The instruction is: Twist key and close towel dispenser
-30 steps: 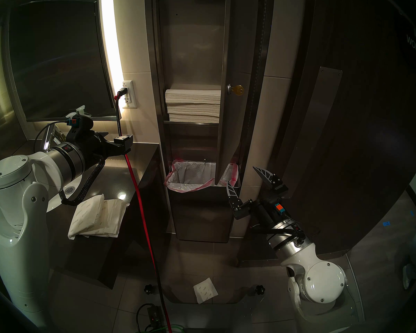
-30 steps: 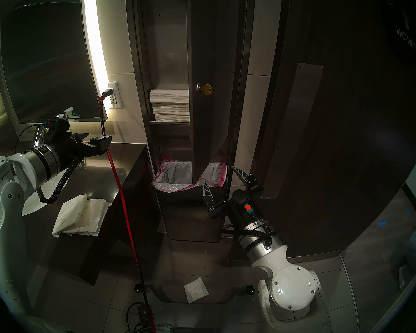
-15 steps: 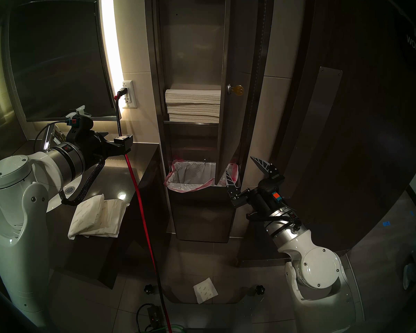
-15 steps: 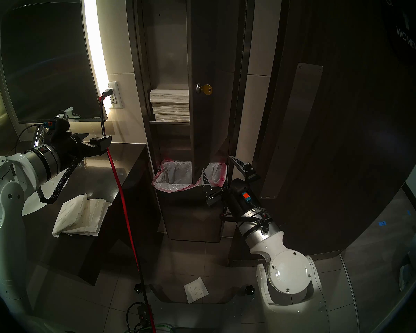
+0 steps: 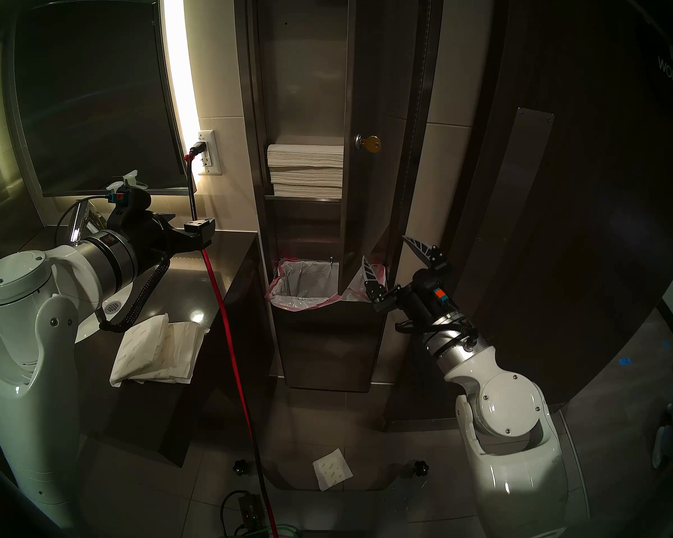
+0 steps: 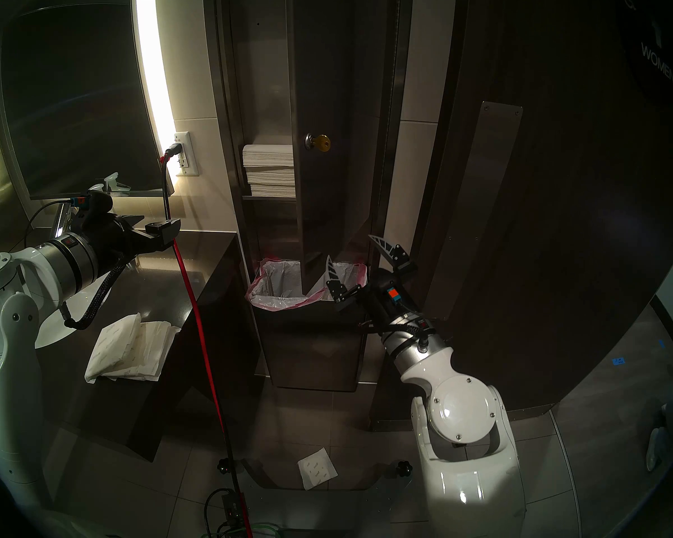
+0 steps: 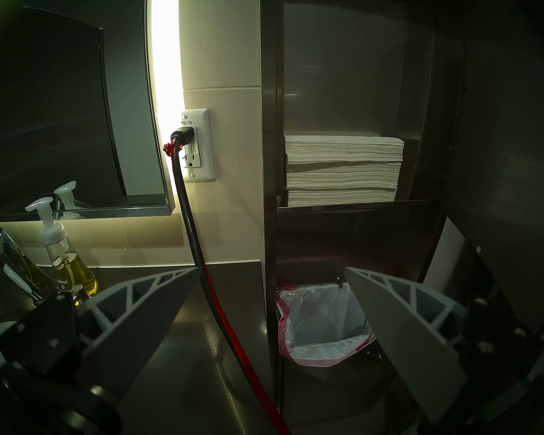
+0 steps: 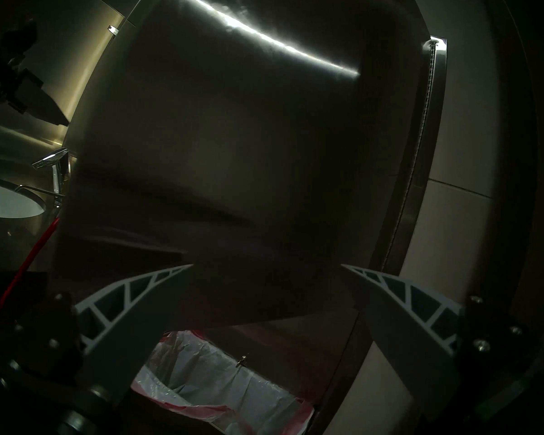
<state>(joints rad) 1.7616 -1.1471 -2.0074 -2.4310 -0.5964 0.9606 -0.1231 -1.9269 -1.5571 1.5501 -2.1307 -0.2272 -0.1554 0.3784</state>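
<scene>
- Against the tiled wall, centre of the head views: towel dispenser [image 5: 307,98], tall brushed-steel cabinet, its long door [image 5: 370,199] hinged on the right and standing partly open.
- Key [image 5: 373,144], small and brass-gold, seated in a round silver lock [image 5: 358,142] near the door's free edge, bow pointing right.
- Paper towel stack [image 5: 306,170] on the inner shelf, left of the door edge.
- Bin liner [image 5: 300,285], clear with pink edge, in the section below.
- Right gripper [image 5: 393,259]: fingers spread wide, nothing held, low beside the door's bottom corner; contact with the door cannot be told.
- Left gripper [image 7: 267,277]: fingers apart, empty, over the dark counter [image 5: 226,261], well apart from the cabinet.
- Red cord [image 5: 230,351] running from the wall outlet [image 5: 209,151] to the floor.
</scene>
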